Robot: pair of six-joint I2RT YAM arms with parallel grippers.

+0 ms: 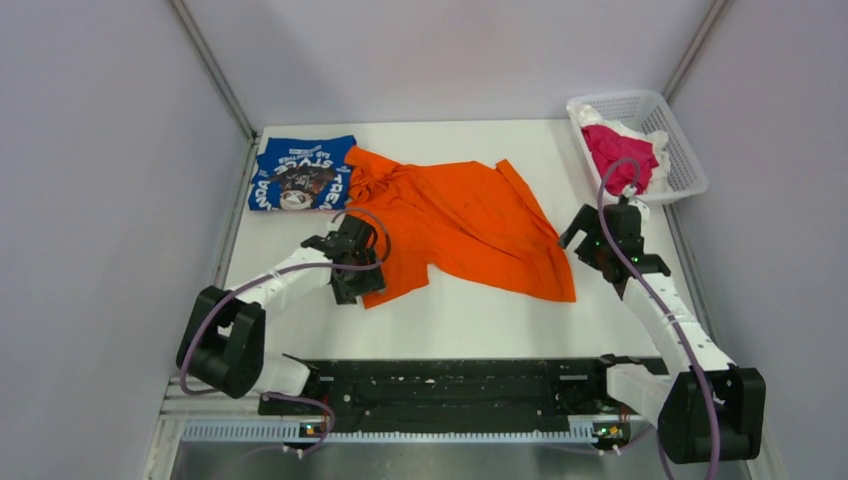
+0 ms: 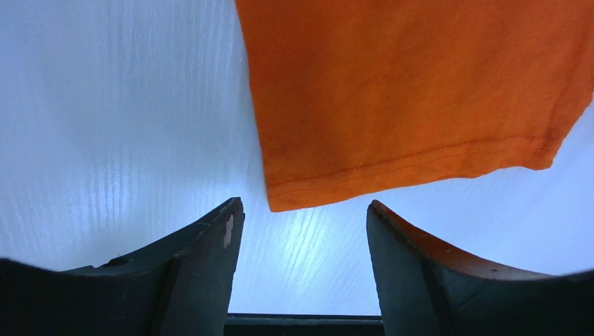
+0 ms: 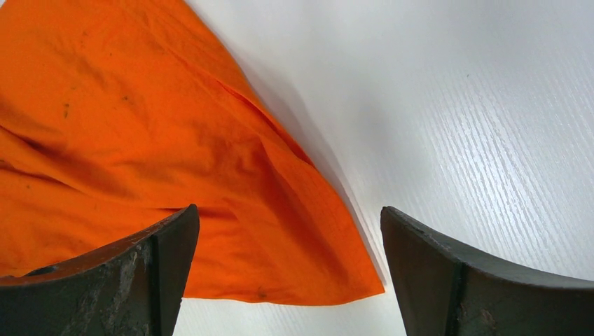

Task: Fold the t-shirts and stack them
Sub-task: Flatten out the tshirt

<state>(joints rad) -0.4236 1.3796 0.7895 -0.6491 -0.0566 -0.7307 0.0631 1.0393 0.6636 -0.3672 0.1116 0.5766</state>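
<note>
Roughly in the middle of the table (image 1: pixel 450 325) lies the orange shirt (image 1: pixel 460 215), spread out but rumpled, with creases running across it and one corner pointing toward the near right. Its far-left end bunches up against the blue shirt (image 1: pixel 300 175), which sits folded into a neat rectangle at the far-left corner, print and white lettering facing up. The two meet at that edge; whether the orange cloth overlaps the blue is hard to tell.

The left gripper (image 1: pixel 358 280) is at the orange shirt's near-left corner with its jaws apart and nothing between them. In its wrist view the stitched hem (image 2: pixel 413 164) lies flat just ahead of the left gripper (image 2: pixel 305 206), with bare table beneath.

The right gripper (image 1: pixel 585 245) is at the shirt's right edge, jaws likewise spread and empty. From its wrist, one finger (image 3: pixel 150 266) sits over orange cloth and the other over bare table, with the shirt's pointed corner (image 3: pixel 350 280) between them.

At the far right, a white basket (image 1: pixel 690 175) holds pink cloth (image 1: pixel 620 150) and some white fabric.
</note>
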